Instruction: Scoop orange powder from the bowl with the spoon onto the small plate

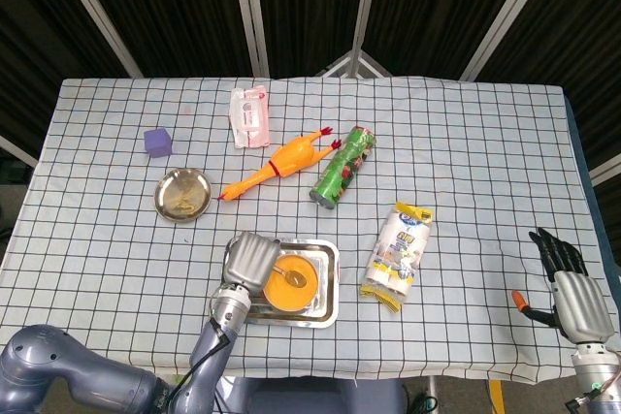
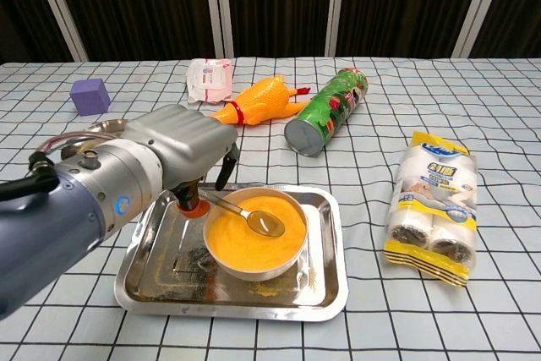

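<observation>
A white bowl [image 2: 254, 267] of orange powder [image 1: 287, 290] stands in a steel tray [image 2: 326, 283]. A metal spoon [image 2: 246, 213] leans on the bowl's rim, its scoop on the powder and its handle pointing left. My left hand [image 2: 182, 151] hovers over the tray's left side; the orange thumb tip sits at the handle's end and a black finger hangs just above the handle, without a plain grip. The small steel plate [image 1: 182, 194] lies further back on the left. My right hand [image 1: 569, 290] hovers at the table's front right, fingers spread, holding nothing.
Behind the tray lie a rubber chicken [image 1: 277, 164] and a green can [image 1: 342, 167] on its side. A pack of tissue rolls [image 1: 398, 254] lies right of the tray. A purple cube [image 1: 157, 141] and a pink packet [image 1: 248, 115] sit at the back left.
</observation>
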### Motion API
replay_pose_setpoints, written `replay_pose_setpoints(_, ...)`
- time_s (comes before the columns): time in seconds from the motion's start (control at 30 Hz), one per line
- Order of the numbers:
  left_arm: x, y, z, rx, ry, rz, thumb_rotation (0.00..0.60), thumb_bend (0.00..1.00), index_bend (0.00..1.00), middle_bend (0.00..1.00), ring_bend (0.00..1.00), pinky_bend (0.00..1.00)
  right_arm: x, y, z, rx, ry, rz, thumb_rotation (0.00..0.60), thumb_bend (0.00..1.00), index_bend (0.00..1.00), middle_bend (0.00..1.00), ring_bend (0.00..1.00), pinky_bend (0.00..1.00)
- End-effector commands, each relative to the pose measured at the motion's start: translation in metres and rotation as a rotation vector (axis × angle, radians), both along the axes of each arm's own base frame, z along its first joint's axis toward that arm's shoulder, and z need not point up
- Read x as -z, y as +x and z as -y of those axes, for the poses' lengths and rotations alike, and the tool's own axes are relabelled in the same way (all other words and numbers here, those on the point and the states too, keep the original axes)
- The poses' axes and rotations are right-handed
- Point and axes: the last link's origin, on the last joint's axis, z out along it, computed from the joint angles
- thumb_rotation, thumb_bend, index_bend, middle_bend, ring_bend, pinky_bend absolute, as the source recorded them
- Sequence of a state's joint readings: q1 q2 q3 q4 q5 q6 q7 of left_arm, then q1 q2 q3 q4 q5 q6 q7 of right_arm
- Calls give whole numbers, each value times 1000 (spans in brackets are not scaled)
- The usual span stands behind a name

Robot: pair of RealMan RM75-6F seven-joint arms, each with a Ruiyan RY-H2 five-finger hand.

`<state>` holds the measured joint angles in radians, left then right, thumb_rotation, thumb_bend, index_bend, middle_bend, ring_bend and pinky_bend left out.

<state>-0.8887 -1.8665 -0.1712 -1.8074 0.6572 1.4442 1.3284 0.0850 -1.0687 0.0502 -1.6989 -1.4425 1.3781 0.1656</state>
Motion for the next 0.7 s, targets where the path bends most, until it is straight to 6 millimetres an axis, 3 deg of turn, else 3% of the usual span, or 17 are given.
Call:
replay_pose_setpoints(0.03,1,0,0,-3,-2,0,600,462,481,1000,992,991,0,0,0,-1,0,0,600,359,0,0,0,0)
replay_pose_setpoints(0.37,5,0,0,-4,0,7,600,491,510,1000,992,991,0,-1,0,7,2,3,600,359,0,0,0,0)
replay_pose_setpoints(0.7,5,3,2,16,3,28,600,581,568,1000,998,992,0,-1,0,9,2,4,600,359,0,0,0,0)
